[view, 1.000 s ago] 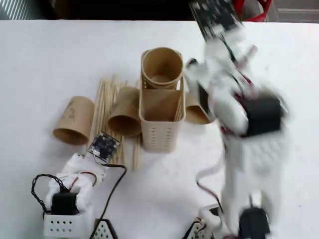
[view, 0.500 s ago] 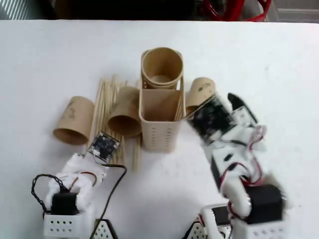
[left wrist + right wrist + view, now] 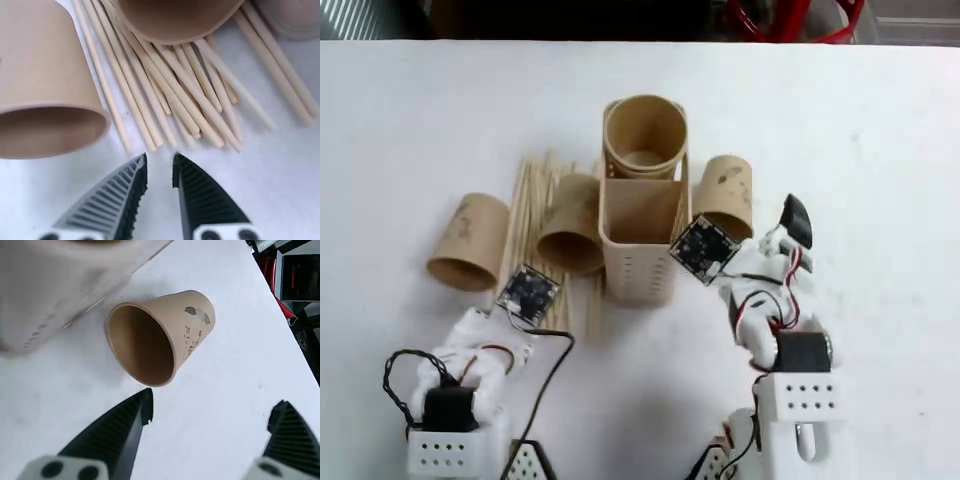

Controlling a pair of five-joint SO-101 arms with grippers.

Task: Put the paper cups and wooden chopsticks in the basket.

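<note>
The tan basket stands mid-table with an upright paper cup at its far end. Three more paper cups lie on their sides: one far left, one beside the basket on the wooden chopsticks, one right of the basket. My right gripper is wide open just short of that right cup, whose mouth faces it. My left gripper hovers low before the chopstick ends, its fingers a narrow gap apart and holding nothing, with a cup beside it.
Both arm bases sit at the near table edge, the left with a looping black cable, the right. White table stretches bare to the right and far side. Dark and red items line the far edge.
My right arm has drawn back from the right of the basket toward the near edge and lowered, ending with its open gripper behind the right cup. The left arm stayed still.
</note>
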